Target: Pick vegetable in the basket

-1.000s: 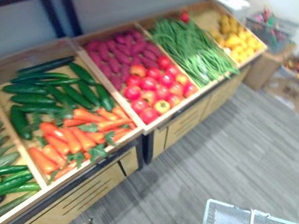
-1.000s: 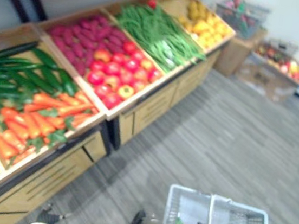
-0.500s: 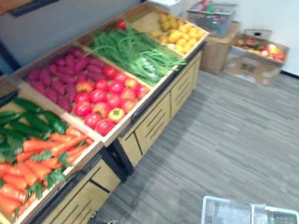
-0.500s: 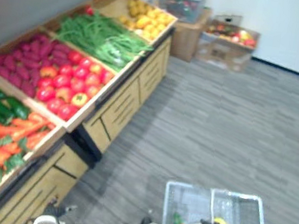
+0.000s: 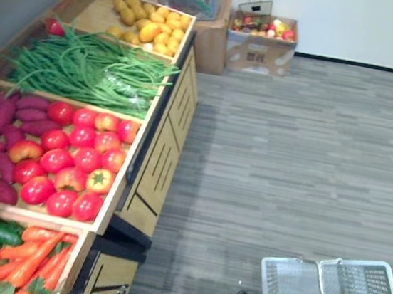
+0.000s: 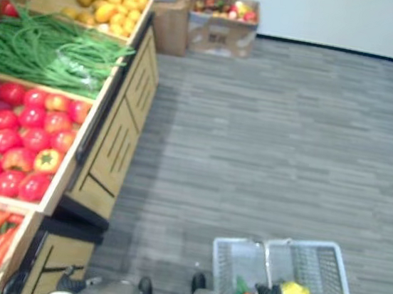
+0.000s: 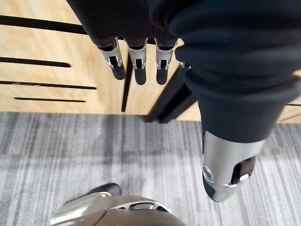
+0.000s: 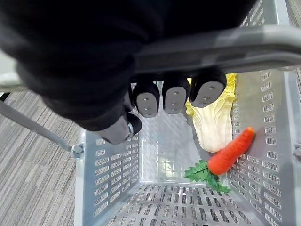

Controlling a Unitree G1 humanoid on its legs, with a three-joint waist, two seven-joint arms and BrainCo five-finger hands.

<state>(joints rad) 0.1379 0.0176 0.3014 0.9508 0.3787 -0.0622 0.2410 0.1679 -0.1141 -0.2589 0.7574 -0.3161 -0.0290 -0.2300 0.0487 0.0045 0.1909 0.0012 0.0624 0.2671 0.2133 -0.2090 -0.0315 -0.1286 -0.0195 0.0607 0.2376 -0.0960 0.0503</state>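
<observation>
While the right hand (image 8: 171,96) grips the basket handle (image 8: 225,47), the left hand (image 7: 137,56) hangs slack, empty. A jolt could hardly bounce the carrot (image 8: 230,153) out.

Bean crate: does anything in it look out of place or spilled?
Yes. One red tomato lies in the back corner of the bean crate, beside the beans, apart from the tomatoes one crate over. Nothing looks spilled.

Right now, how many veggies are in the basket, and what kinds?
Carrot: 1
Cabbage: 1
Total in the basket: 2
</observation>
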